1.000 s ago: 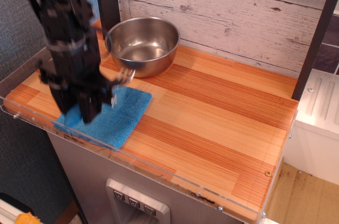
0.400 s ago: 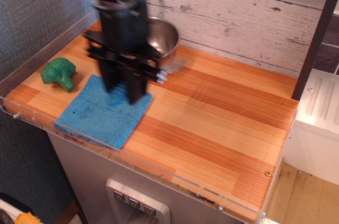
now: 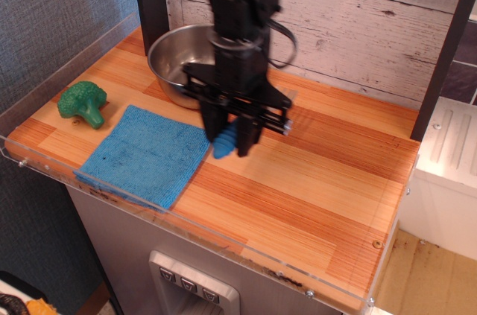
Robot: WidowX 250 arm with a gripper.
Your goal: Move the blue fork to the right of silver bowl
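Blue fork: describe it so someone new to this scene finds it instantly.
Start at the silver bowl at the back left of the wooden counter. Just in front and right of it, the black end effector grips the blue fork. Only its ribbed bright-blue handle shows, unlike the flat blue cloth lying to its left.

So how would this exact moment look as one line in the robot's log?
hand: shut on blue fork, lifted | silver bowl: behind-left of hand | fork not yet set down right of bowl
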